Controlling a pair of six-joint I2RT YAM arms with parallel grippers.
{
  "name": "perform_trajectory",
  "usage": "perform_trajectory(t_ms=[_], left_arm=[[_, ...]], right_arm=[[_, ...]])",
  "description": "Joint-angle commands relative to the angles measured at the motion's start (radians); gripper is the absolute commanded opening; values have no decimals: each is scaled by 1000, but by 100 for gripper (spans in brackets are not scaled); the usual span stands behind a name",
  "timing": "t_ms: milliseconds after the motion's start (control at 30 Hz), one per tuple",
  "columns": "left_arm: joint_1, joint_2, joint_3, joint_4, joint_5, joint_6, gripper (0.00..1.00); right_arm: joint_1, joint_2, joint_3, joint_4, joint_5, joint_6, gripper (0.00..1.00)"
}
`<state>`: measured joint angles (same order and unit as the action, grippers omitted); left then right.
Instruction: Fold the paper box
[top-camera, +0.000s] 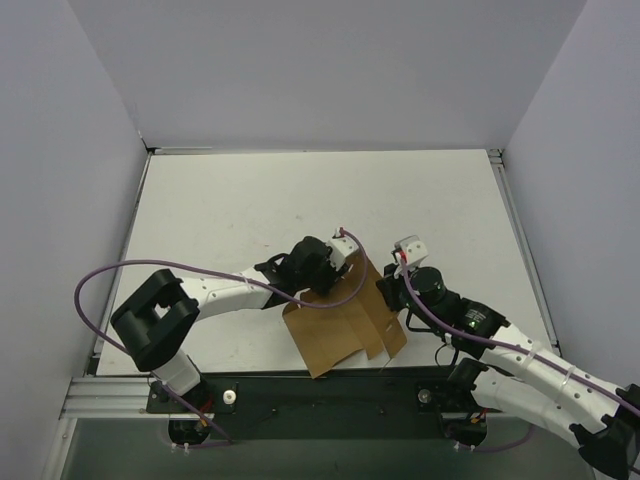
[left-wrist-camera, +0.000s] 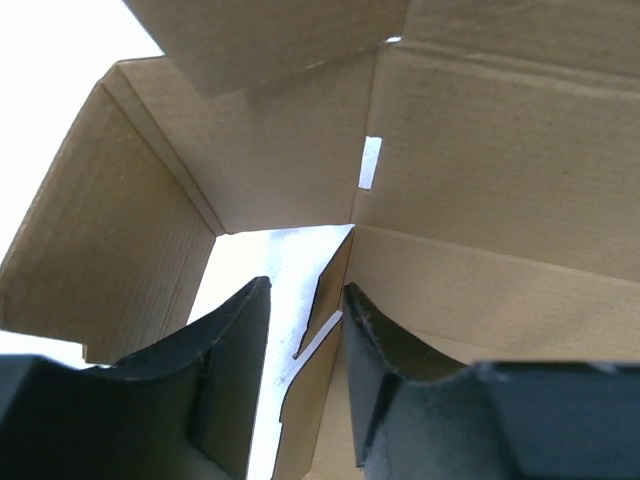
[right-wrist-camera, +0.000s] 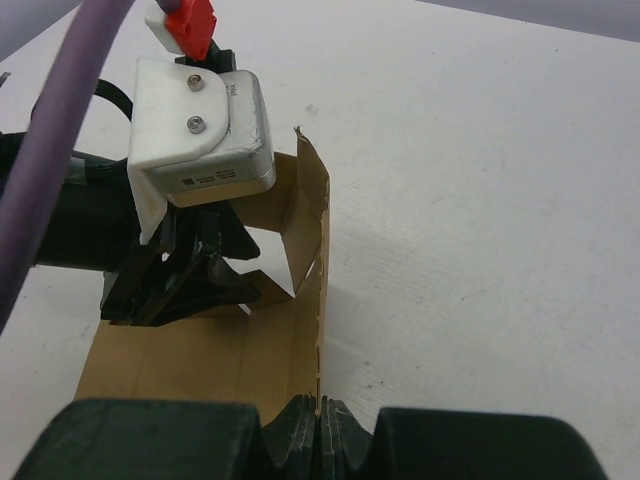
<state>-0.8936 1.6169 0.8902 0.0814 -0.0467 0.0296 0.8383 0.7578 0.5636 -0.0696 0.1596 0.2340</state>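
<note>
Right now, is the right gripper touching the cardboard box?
Touching. The right wrist view shows the right gripper, jaws shut, pinching the box wall's edge.

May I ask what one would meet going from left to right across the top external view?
First the left arm's black elbow joint → paper box → right pincer, clamped on the box's right edge → right arm's white forearm. The left pincer overlaps the box, so it is left out.

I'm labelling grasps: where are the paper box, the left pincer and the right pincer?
paper box (top-camera: 337, 330): top external view, on its flat middle panel.
left pincer (left-wrist-camera: 307, 300): left wrist view, the gap between its fingertips.
right pincer (right-wrist-camera: 320, 425): right wrist view, where its fingertips meet on the box edge.
</note>
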Motion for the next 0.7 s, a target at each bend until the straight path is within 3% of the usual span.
perform_trajectory(t_ms=[0, 467, 667], left_arm=[[1, 11, 30, 67, 36, -25, 41], [-59, 66, -53, 247, 179, -220, 37], [-59, -18, -65, 255, 189, -237, 39]], right_arm=[[-7, 12, -7, 44, 3, -10, 0], [4, 83, 27, 28, 63, 10, 0], [33, 117, 116, -82, 106, 45, 0]])
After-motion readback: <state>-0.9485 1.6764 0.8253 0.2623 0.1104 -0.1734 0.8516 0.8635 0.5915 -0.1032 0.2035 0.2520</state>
